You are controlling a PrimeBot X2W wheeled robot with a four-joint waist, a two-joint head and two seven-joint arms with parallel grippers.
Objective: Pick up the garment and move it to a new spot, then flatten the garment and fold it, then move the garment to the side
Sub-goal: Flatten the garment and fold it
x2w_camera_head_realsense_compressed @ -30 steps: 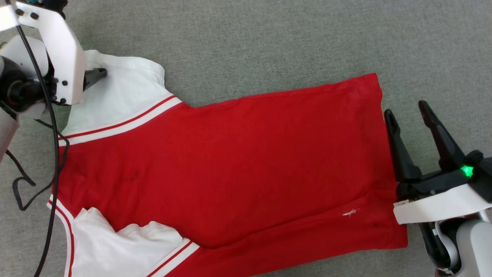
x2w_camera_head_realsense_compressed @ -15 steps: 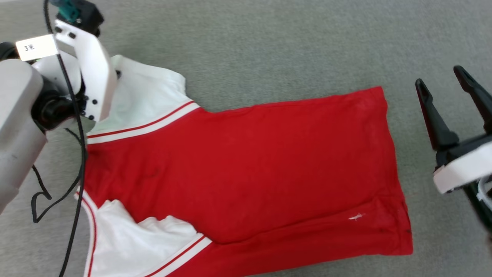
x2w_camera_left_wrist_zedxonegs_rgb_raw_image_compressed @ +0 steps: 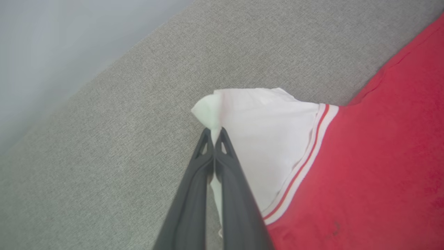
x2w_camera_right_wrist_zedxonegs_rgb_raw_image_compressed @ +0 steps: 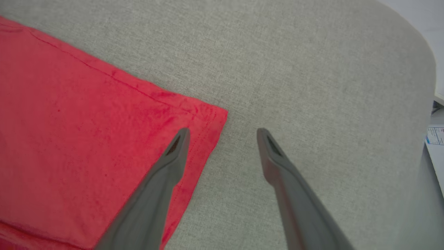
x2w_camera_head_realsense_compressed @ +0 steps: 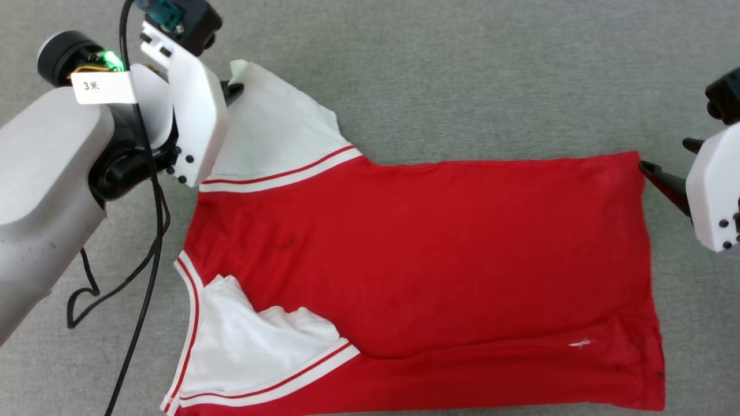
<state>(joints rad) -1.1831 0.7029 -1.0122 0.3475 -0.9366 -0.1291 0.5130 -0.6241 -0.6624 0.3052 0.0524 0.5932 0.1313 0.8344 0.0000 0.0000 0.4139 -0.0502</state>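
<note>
Red jersey T-shirt with white sleeves [x2w_camera_head_realsense_compressed: 439, 248] flat on grey woven surface [x2w_camera_head_realsense_compressed: 462, 69], long axis spanning gripper to gripper: sleeve tip pinched in closed left gripper [x2w_camera_left_wrist_zedxonegs_rgb_raw_image_compressed: 215, 133], hem corner at one fingertip of spread, empty right gripper [x2w_camera_right_wrist_zedxonegs_rgb_raw_image_compressed: 222, 132].

**Just the colours here**

The soft red jersey-knit T-shirt [x2w_camera_head_realsense_compressed: 439, 248] is solid red in the body, its short cloth sleeves [x2w_camera_head_realsense_compressed: 277, 133] plain white, edged with red-and-white striped trim bands [x2w_camera_head_realsense_compressed: 277, 174]. The flat fabric-covered desk [x2w_camera_head_realsense_compressed: 462, 69] is heathered grey. The slim two-fingered left claw [x2w_camera_left_wrist_zedxonegs_rgb_raw_image_compressed: 215, 132] and right claw [x2w_camera_right_wrist_zedxonegs_rgb_raw_image_compressed: 223, 131] are both matte dark grey.
</note>
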